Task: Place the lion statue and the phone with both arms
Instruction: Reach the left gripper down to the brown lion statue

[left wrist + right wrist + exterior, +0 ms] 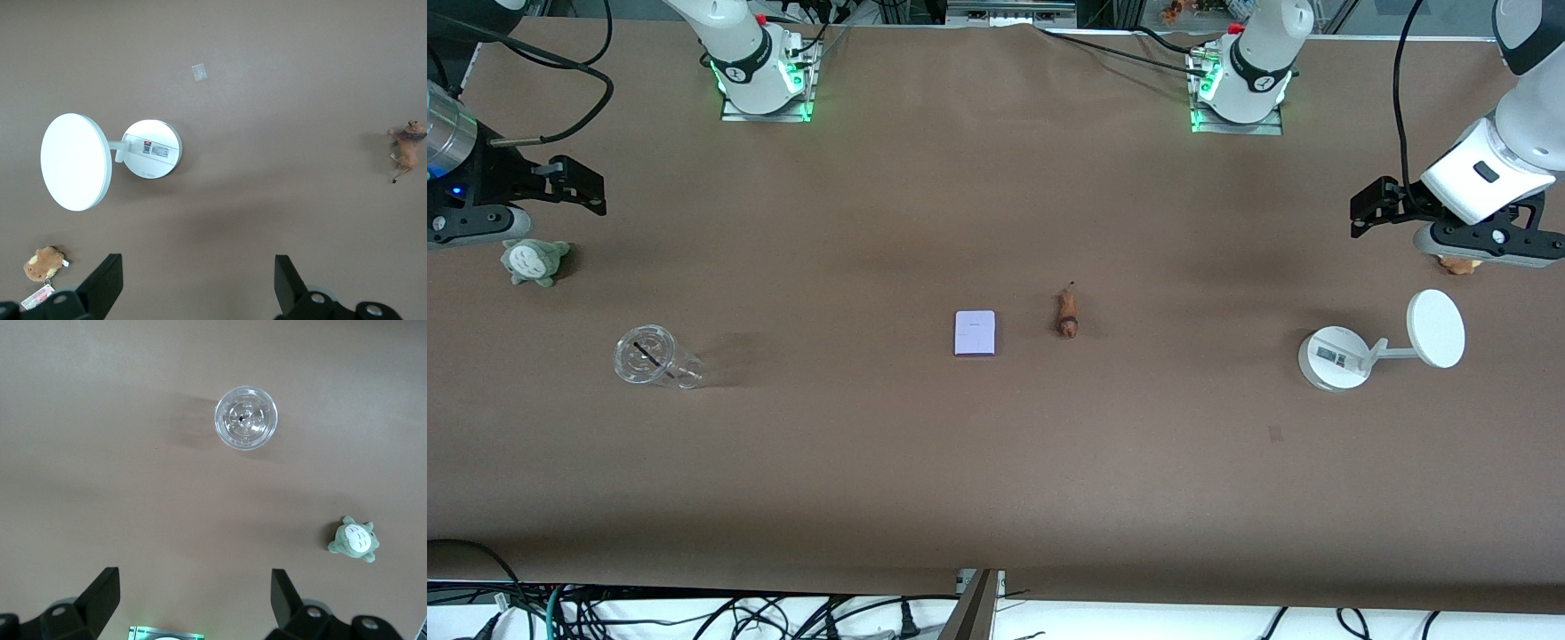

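The pale-lavender phone [975, 332] lies flat at the middle of the table. The small reddish-brown lion statue [1067, 313] lies beside it, toward the left arm's end; it also shows in the left wrist view [408, 149]. My left gripper [1371, 206] is open and empty, up in the air at the left arm's end of the table, above the brown plush. My right gripper [576, 185] is open and empty, up in the air at the right arm's end, above the green plush. Both grippers are well apart from the phone and the lion.
A white round-based stand [1334, 357] with a round disc [1435, 328] lies near the left arm's end. A brown plush with a tag [44, 264] lies under the left gripper. A clear lidded cup [649, 357] and a green plush [534, 261] lie near the right arm's end.
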`<control>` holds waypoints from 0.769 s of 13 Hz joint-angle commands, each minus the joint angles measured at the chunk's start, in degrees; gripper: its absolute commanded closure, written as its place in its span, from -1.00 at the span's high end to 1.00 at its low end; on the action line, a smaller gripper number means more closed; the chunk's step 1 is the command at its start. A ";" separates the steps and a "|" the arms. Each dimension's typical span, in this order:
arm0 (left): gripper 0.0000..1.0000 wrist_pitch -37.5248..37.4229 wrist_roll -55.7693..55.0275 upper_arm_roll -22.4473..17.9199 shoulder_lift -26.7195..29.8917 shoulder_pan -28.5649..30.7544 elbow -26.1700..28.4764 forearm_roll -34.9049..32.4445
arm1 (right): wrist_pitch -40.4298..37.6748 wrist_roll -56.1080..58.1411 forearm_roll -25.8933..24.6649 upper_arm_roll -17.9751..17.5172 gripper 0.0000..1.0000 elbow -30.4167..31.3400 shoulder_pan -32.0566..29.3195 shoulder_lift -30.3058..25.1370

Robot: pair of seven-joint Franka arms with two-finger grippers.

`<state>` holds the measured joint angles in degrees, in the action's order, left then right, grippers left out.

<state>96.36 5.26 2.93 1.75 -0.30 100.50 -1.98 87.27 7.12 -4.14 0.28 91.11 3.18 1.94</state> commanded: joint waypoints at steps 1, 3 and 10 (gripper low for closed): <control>1.00 -1.08 0.36 -0.21 -0.60 0.12 -0.93 1.36 | -0.44 -3.67 -0.34 0.07 1.00 -0.76 -0.01 0.08; 1.00 -1.26 0.54 -0.03 -1.13 -0.14 -0.92 1.71 | -0.17 -7.37 -0.16 0.07 1.00 -0.76 -0.01 0.08; 1.00 0.48 0.27 7.33 -9.55 -2.78 -1.01 3.38 | -0.17 -6.24 0.63 0.07 1.00 -0.68 -0.10 0.26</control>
<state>95.57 5.22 7.88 -4.05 -2.50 100.64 0.01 87.35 0.42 -4.09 0.30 91.11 3.15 1.95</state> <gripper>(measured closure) 0.000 0.000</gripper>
